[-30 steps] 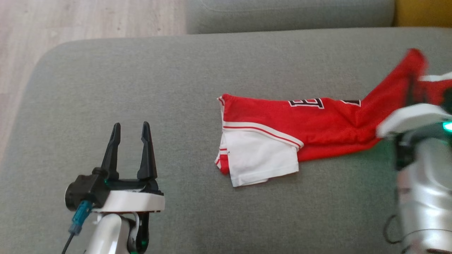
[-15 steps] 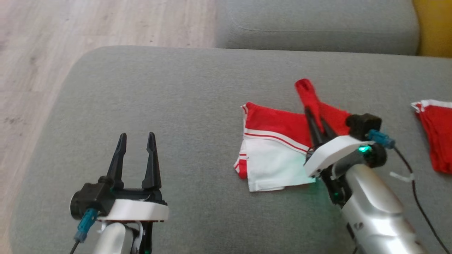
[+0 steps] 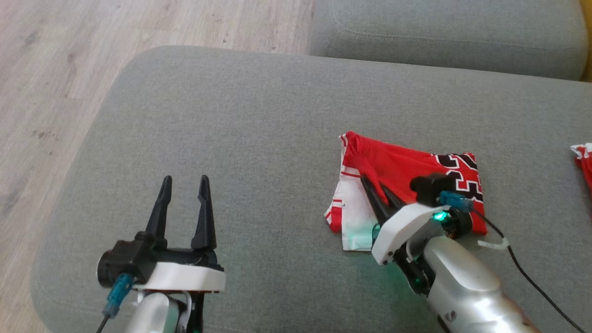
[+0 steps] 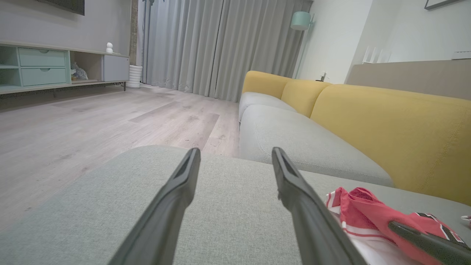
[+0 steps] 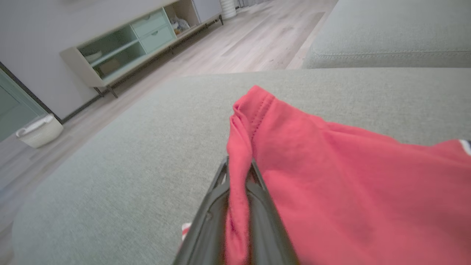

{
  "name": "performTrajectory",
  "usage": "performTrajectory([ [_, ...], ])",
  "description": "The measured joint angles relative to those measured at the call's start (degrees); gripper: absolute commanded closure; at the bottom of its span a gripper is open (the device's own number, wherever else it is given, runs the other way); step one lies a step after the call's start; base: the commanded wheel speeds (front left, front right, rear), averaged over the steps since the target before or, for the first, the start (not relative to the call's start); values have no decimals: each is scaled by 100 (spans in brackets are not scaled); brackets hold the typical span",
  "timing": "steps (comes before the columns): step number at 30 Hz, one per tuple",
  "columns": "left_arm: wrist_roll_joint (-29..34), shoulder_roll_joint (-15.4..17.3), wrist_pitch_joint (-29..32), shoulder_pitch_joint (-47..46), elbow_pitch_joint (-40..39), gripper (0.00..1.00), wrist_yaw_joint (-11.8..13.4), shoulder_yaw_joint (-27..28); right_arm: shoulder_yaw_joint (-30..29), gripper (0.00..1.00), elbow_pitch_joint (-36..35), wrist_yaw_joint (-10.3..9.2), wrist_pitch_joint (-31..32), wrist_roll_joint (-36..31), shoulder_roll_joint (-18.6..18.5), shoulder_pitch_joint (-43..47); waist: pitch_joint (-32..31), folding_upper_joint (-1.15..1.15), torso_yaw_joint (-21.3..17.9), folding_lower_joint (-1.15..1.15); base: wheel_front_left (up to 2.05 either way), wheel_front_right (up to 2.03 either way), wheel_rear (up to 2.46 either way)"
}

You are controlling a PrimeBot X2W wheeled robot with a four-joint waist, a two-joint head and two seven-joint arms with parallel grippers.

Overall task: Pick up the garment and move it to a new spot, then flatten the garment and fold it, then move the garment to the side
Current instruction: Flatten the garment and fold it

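The garment (image 3: 407,162) is a red and white jersey with black numerals, lying folded over on the grey sofa seat (image 3: 254,115) right of centre. My right gripper (image 3: 373,181) sits low over its left part, shut on a fold of red cloth. In the right wrist view that red fold (image 5: 331,165) runs between the two fingers of the right gripper (image 5: 239,162). My left gripper (image 3: 186,178) stands open at the lower left, well apart from the jersey and holding nothing. In the left wrist view the left gripper (image 4: 235,151) is spread wide, with the jersey (image 4: 360,206) at the lower right.
Another red and white cloth (image 3: 583,162) peeks in at the right edge. A second grey cushion (image 3: 444,32) lies beyond the seat, the yellow backrest (image 4: 397,129) stands to the right, and wooden floor (image 3: 55,69) lies off the seat's left edge.
My right gripper has carried the jersey's right end leftward and down over the rest, so the jersey now lies doubled over. The head view has also shifted. The left gripper has moved a little leftward.
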Motion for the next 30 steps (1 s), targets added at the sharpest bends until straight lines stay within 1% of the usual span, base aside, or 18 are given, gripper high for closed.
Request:
performTrajectory([
  [1,0,0,-1,0,0,0,1,-32,64,0,74,0,-4,-33,-2,-4,16,0,10,0,0,0,0],
  [3,-9,0,0,-2,1,0,2,-63,277,0,63,0,-4,47,-30,-4,41,0,27,0,0,0,0],
  [6,-56,0,0,-2,15,0,3,-70,698,0,-215,0,-70,260,-31,-9,52,0,4,0,0,0,0],
  [9,-55,0,0,-2,22,0,5,-64,697,0,-210,0,-208,187,23,-98,38,0,-88,0,0,0,0],
  [13,-55,0,0,-1,-1,0,7,-40,68,0,-42,0,-332,-187,10,-307,2,0,-260,0,0,0,0],
  [14,-55,0,0,-1,-1,0,7,-40,68,0,-42,0,-332,-187,10,-307,2,0,-260,0,0,0,0],
  [15,-54,0,0,1,-10,0,8,-31,-141,0,-27,0,-357,-333,9,-327,-10,0,-310,0,0,0,0],
  [17,-53,0,0,7,-32,0,12,-1,-744,0,-160,0,-357,-709,12,-315,-33,0,-422,0,0,0,0],
  [20,-53,0,0,29,-59,0,13,82,-1728,0,-675,0,-363,-1429,4,-115,-66,0,-596,0,0,0,0],
  [23,-53,0,0,76,-78,0,15,110,-2487,0,-1257,0,-374,-2107,2,447,-100,0,-767,0,0,0,0],
  [26,-54,1,0,176,-97,0,56,125,-2933,0,-1768,0,-374,-2551,7,1123,-131,0,-922,0,0,0,0],
  [30,-51,2,0,253,-123,0,57,145,-3277,0,-2335,0,-374,-2637,21,1783,-135,0,-1122,0,0,0,0],
])
